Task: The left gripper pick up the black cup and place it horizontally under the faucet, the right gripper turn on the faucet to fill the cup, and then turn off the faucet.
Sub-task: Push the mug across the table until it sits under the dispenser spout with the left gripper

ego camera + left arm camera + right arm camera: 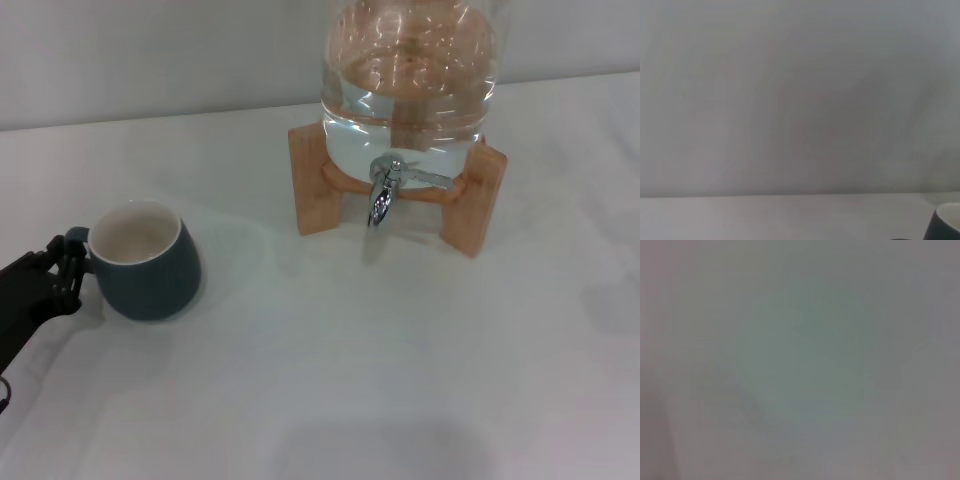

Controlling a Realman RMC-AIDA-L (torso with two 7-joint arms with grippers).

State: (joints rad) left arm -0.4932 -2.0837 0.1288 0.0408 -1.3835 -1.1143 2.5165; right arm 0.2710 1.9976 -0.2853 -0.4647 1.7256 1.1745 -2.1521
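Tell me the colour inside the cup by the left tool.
Cream-white inside, dark blue-grey outside; the black cup shows best in the head view.

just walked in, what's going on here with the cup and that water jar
The left gripper is at the handle side of the black cup, which stands upright on the white table, well off from the faucet on the glass jar. Nothing is under the spout yet. The right gripper isn't in view.

You had nothing to read here: no text, label, brand, number or sign showed on any surface in the head view or in either wrist view.
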